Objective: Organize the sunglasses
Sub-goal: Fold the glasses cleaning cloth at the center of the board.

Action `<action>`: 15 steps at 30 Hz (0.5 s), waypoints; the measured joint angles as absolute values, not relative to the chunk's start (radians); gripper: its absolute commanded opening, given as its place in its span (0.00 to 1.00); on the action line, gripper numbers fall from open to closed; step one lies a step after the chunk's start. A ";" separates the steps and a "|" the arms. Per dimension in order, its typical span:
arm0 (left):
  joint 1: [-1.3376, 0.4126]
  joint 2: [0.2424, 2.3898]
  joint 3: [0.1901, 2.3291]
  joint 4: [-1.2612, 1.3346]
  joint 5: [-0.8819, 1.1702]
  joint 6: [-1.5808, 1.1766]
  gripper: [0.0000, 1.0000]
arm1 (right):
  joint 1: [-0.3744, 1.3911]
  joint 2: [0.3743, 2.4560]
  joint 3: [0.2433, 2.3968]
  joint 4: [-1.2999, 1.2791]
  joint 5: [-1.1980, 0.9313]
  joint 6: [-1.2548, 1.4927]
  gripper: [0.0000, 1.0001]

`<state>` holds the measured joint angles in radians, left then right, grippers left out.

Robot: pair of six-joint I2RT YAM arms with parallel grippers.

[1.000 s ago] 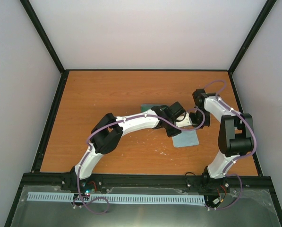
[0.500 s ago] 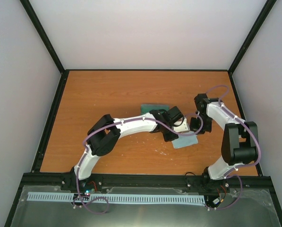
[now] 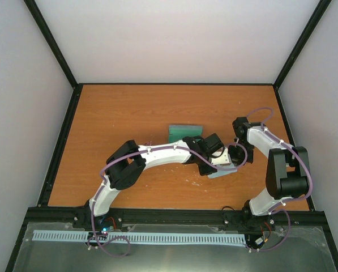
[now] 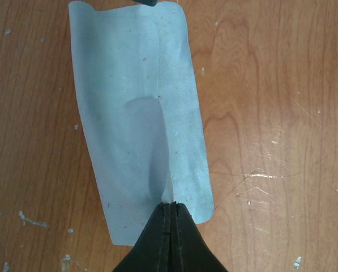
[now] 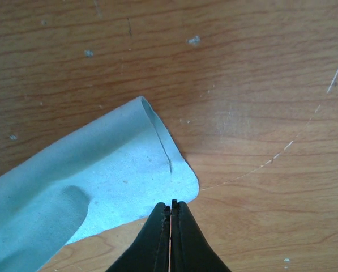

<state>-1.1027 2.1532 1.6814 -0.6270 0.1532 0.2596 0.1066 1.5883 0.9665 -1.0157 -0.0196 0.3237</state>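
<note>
The sunglasses are out of view in every frame. A pale blue cloth (image 4: 135,113) lies on the wooden table as a narrow strip, doubled over along its length. My left gripper (image 4: 170,203) is shut on the cloth's near edge, and a ridge of fabric rises into its tips. My right gripper (image 5: 170,203) is shut, with its tips at the edge of the cloth (image 5: 101,187) beside a rounded corner; the fabric there lies flat. From above, both grippers meet over the cloth (image 3: 221,171) right of centre, the left gripper (image 3: 218,163) beside the right gripper (image 3: 232,161).
A grey-green oblong case (image 3: 185,132) lies just behind the left arm's wrist. Black frame rails (image 3: 61,141) run along the table's sides, with white walls beyond. The tabletop (image 3: 129,107) is scratched, bare wood.
Both wrists have drawn toward the near edge. The cloth shows as a smaller strip than before. More of the case is uncovered behind the left arm.
</note>
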 measured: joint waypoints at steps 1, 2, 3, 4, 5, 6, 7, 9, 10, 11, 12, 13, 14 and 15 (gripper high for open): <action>-1.105 2.153 1.681 -0.626 0.154 0.260 0.01 | 0.107 1.588 0.966 -1.012 -0.021 0.324 0.04; -1.106 2.153 1.678 -0.625 0.154 0.260 0.01 | 0.107 1.589 0.966 -1.007 -0.023 0.324 0.06; -1.106 2.153 1.674 -0.623 0.154 0.260 0.01 | 0.107 1.590 0.966 -1.002 -0.027 0.324 0.08; -1.106 2.151 1.666 -0.620 0.154 0.260 0.01 | 0.107 1.593 0.966 -0.997 -0.031 0.326 0.09; -1.106 2.149 1.656 -0.620 0.156 0.260 0.01 | 0.107 1.597 0.966 -0.992 -0.035 0.331 0.09; -1.106 2.147 1.645 -0.620 0.159 0.260 0.02 | 0.107 1.602 0.966 -0.988 -0.038 0.333 0.09; -1.106 2.144 1.634 -0.620 0.161 0.260 0.02 | 0.107 1.609 0.966 -0.983 -0.039 0.334 0.09; -1.106 2.143 1.617 -0.620 0.166 0.260 0.03 | 0.107 1.618 0.966 -0.975 -0.039 0.340 0.09; -1.107 2.143 1.612 -0.620 0.168 0.260 0.04 | 0.107 1.621 0.966 -0.971 -0.039 0.342 0.08; -1.106 2.142 1.607 -0.620 0.170 0.260 0.06 | 0.107 1.622 0.966 -0.970 -0.039 0.345 0.08; -1.106 2.142 1.603 -0.620 0.173 0.260 0.07 | 0.107 1.623 0.966 -0.968 -0.039 0.347 0.08; -1.106 2.142 1.600 -0.619 0.177 0.259 0.07 | 0.107 1.623 0.966 -0.967 -0.039 0.350 0.08; -1.106 2.142 1.597 -0.618 0.182 0.259 0.08 | 0.107 1.623 0.966 -0.966 -0.039 0.351 0.08; -1.106 2.142 1.596 -0.617 0.186 0.258 0.10 | 0.107 1.623 0.966 -0.965 -0.039 0.353 0.08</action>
<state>-1.1065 2.1418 1.5955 -0.6174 0.1860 0.2584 0.1066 1.6230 0.9665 -0.9649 -0.0395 0.3531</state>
